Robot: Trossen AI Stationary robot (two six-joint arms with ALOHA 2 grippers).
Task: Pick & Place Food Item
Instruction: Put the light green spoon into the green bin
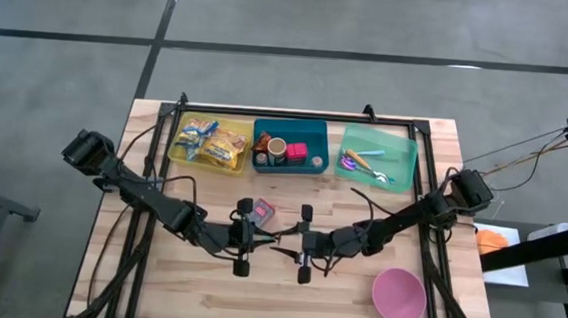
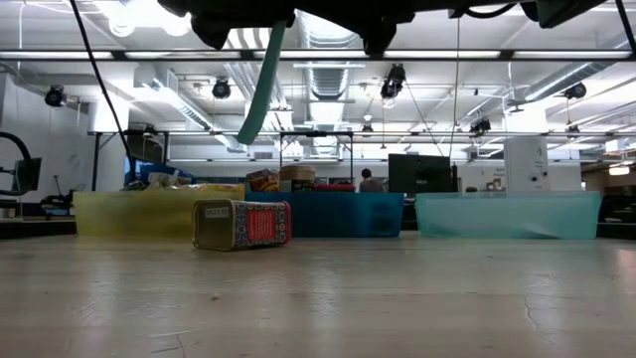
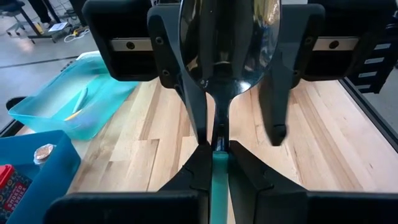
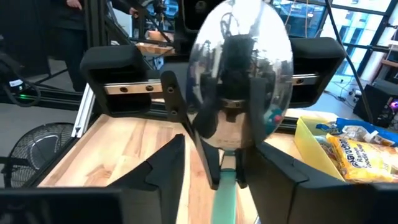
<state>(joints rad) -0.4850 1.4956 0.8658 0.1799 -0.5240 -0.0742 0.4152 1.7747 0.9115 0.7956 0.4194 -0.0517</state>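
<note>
A spoon with a metal bowl (image 3: 227,43) and a teal handle (image 2: 260,85) hangs over the table's middle, bowl up. My left gripper (image 3: 214,167) is shut on it, coming from the table's left. My right gripper (image 4: 227,171) faces it from the right and is open. Its fingers (image 3: 273,112) stand on either side of the spoon's neck and bowl, and I cannot tell whether one touches. A red and gold food tin (image 1: 263,213) lies on its side on the wood behind the grippers, and no gripper touches it. My left gripper pinches the spoon between its two fingers at the upper end of the teal handle (image 3: 216,160), just below the metal neck. The fingers come from the table's left, slanting a little downward, across the spoon. The spoon stands tilted, bowl up, and the handle's free end (image 2: 246,131) hangs clear of the table.
Along the far edge stand a yellow bin (image 1: 210,142) with snack bags, a blue bin (image 1: 290,144) with tins and a teal bin (image 1: 376,155) with cutlery. A pink bowl (image 1: 398,294) sits near the front right. Bare wood lies at the front left.
</note>
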